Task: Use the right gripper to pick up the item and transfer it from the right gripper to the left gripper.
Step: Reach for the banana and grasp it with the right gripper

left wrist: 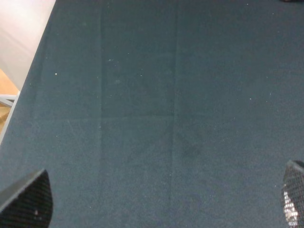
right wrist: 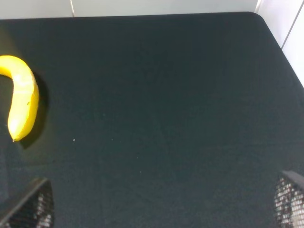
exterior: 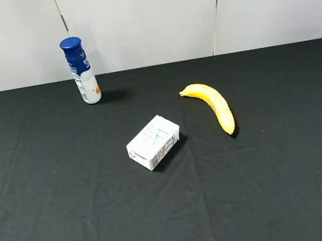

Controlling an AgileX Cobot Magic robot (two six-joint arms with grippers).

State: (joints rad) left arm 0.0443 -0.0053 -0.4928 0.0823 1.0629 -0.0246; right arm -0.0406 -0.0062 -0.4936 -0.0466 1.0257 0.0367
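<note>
Right end effector [right wrist: 159, 203], jaws apart; banana [exterior: 211, 105] diagonal, far-left to near-right.

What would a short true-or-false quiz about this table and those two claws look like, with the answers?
1. The banana lies on the black cloth, and no gripper holds it. True.
2. The blue-capped bottle lies on its side. False: it stands upright.
3. The white carton rests on top of the banana. False: they lie apart on the cloth.
4. The left gripper and the right gripper are both open. True.
</note>
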